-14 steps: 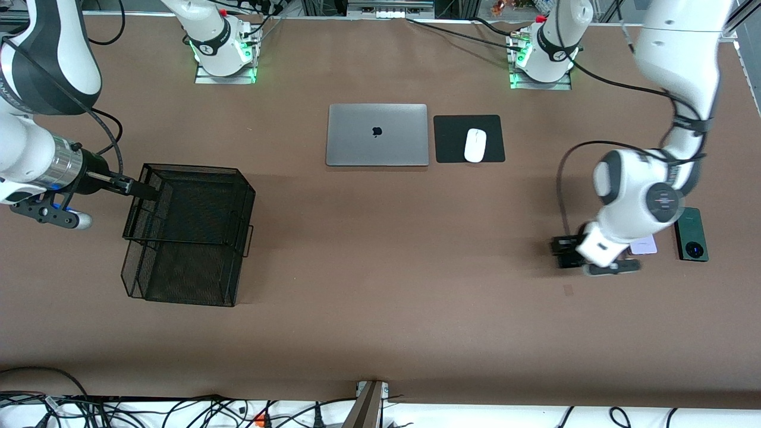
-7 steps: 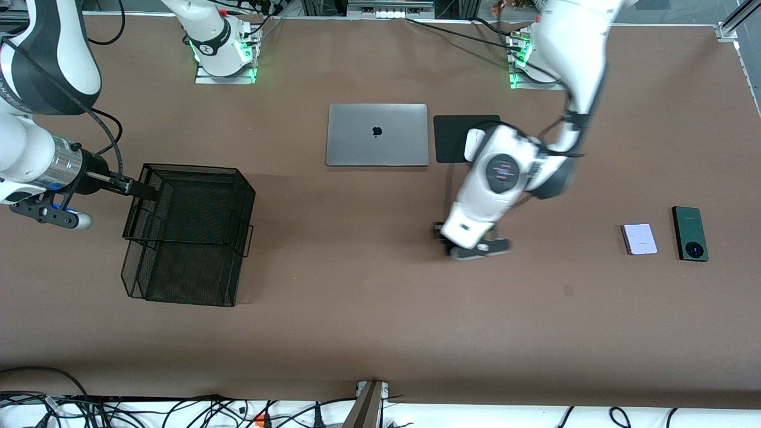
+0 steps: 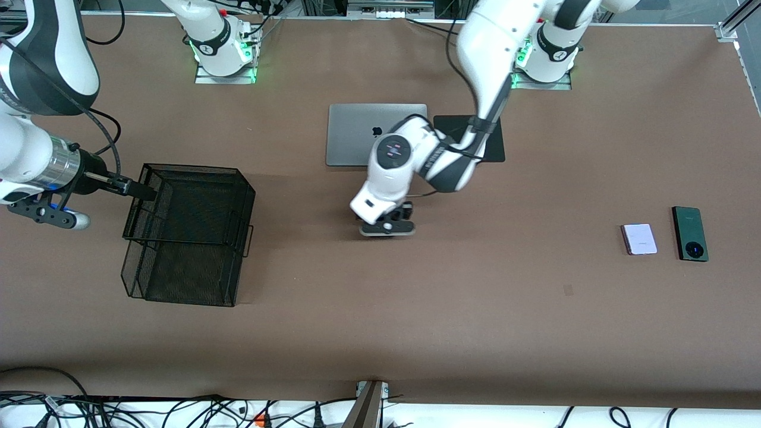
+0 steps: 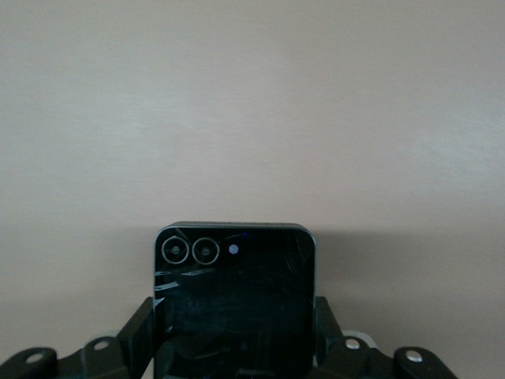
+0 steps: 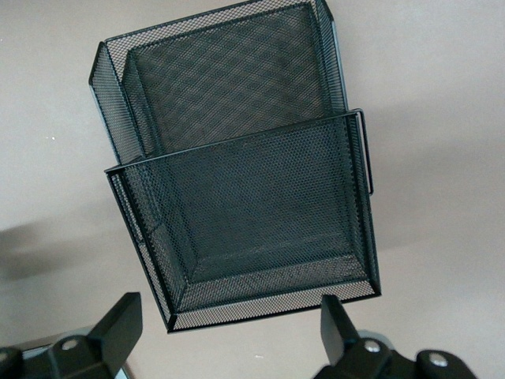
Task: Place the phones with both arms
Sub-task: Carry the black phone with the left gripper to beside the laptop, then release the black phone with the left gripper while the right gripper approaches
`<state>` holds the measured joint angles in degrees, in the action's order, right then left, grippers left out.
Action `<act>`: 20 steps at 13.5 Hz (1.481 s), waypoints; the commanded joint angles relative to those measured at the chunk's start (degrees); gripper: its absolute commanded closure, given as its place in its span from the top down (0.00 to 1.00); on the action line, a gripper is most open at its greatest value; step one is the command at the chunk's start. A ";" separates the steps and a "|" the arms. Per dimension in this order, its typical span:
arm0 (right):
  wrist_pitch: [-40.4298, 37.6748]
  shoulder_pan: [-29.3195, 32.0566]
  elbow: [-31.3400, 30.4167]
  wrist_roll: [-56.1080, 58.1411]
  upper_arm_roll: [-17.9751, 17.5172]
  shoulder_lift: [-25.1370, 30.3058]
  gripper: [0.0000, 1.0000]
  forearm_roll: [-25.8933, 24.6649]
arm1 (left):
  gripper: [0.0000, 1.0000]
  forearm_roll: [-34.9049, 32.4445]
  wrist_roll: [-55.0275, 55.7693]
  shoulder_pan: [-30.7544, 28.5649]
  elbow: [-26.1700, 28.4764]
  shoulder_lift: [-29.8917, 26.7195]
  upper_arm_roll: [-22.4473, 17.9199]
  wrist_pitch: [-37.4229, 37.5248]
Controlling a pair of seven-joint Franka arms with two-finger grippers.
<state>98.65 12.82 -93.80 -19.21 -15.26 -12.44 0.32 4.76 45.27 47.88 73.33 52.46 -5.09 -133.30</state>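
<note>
On the brown table (image 3: 380, 333), mid-span, just nearer the front camera than the grey laptop (image 3: 357, 134): left gripper (image 3: 387, 224), up over bare tabletop, fingers (image 4: 142, 332) clamped tight on the two side edges of the black phone (image 4: 233, 304). A second ago this gripper was low beside the lilac phone at the left arm's end; it has since crossed toward the middle, and the left arm now covers most of the black mouse pad (image 3: 496, 139).

Lilac phone (image 3: 640, 239): flat on the table at the left arm's end, now uncovered, position unchanged.

Green phone (image 3: 690, 233): flat just beside the lilac phone, toward the table's edge, apart from it, unmoved.

Right gripper (image 5: 229, 316): waiting over the table beside the black mesh basket (image 3: 190, 232), at the right arm's end; fingers spread wide, holding nothing; same pose as before.

Mesh basket: two-tiered, unmoved.
</note>
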 commanded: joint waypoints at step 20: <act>0.93 -7.96 0.72 -5.74 -7.24 -1.87 1.00 0.30 | 1.00 -0.89 -10.16 -2.86 1.71 -13.25 -10.02 27.80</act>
<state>98.84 9.03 -93.57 -22.51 -22.05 -12.70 0.34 4.62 41.24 47.55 68.33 44.42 -15.80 -107.96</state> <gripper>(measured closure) 0.000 0.000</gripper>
